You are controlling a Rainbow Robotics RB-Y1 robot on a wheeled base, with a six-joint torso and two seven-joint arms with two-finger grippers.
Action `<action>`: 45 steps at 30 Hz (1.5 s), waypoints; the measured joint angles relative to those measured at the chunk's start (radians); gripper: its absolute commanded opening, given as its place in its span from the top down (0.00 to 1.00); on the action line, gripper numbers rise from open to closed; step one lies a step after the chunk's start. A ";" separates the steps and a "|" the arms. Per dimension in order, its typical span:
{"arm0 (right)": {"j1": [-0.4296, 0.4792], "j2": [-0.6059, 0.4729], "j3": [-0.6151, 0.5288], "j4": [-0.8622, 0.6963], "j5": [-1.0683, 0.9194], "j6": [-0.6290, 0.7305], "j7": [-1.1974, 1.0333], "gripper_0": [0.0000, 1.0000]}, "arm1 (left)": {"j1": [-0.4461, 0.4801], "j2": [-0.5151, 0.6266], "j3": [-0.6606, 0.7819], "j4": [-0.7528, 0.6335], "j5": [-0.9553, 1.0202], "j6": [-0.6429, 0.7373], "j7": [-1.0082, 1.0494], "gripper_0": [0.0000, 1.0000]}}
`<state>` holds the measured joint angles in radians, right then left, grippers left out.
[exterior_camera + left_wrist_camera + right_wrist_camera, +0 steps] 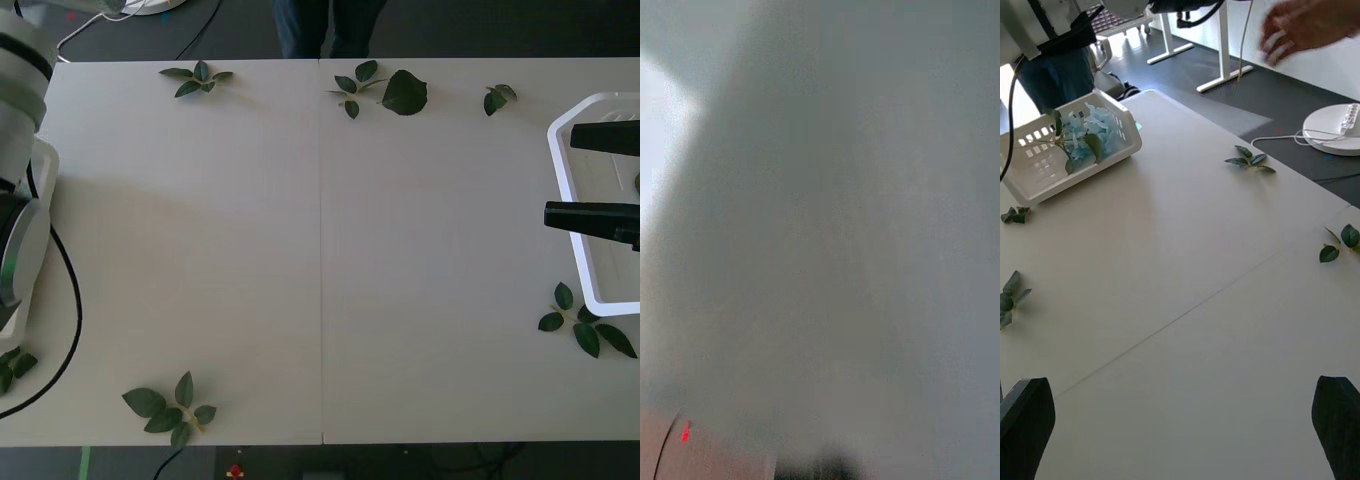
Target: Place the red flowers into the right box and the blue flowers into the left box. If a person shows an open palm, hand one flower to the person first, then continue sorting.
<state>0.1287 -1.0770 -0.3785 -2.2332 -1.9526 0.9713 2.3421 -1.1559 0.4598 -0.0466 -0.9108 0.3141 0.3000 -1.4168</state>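
Observation:
My right gripper hangs open over the right box, a white tray at the table's right edge, with nothing between its black fingers. Across the table stands the left box, a white slotted basket with blue flowers and their green leaves lying in it. A person's bare hand hovers past the far side of the table, blurred, with its fingers loosely spread. The red flowers are out of view. My left arm rests at the table's left edge.
Loose green leaf sprigs lie scattered on the white table: along the far edge, by the right box and at the front left. The person's dark trousers stand behind the far edge.

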 measured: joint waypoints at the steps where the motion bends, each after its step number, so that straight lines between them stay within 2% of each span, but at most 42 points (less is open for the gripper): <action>1: 0.000 0.000 0.000 0.000 0.000 0.000 0.000 0.00 | -0.006 -0.001 0.000 0.006 0.000 0.000 0.000 1.00; 20: 0.000 0.000 0.000 0.000 0.000 0.000 0.000 0.00 | -0.022 -0.003 0.000 0.020 0.001 -0.001 0.000 0.98; 21: 0.000 0.000 0.000 0.000 0.000 0.000 0.000 0.00 | -0.022 -0.003 0.000 0.020 0.001 -0.001 0.000 0.69; 22: 0.000 0.000 0.000 0.000 0.000 0.000 0.000 0.00 | -0.022 -0.003 0.000 0.020 0.001 -0.001 0.000 0.19; 23: 0.000 0.000 0.000 0.000 0.000 0.000 0.000 0.00 | -0.022 -0.003 0.000 0.020 0.001 -0.001 0.000 0.00; 45: 0.000 0.000 0.000 0.000 0.000 0.000 0.000 0.00 | -0.022 -0.003 0.000 0.022 0.002 -0.001 0.000 0.00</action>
<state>0.1287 -1.0770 -0.3785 -2.2332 -1.9526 0.9713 2.3421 -1.1781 0.4572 -0.0463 -0.8892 0.3156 0.2993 -1.4168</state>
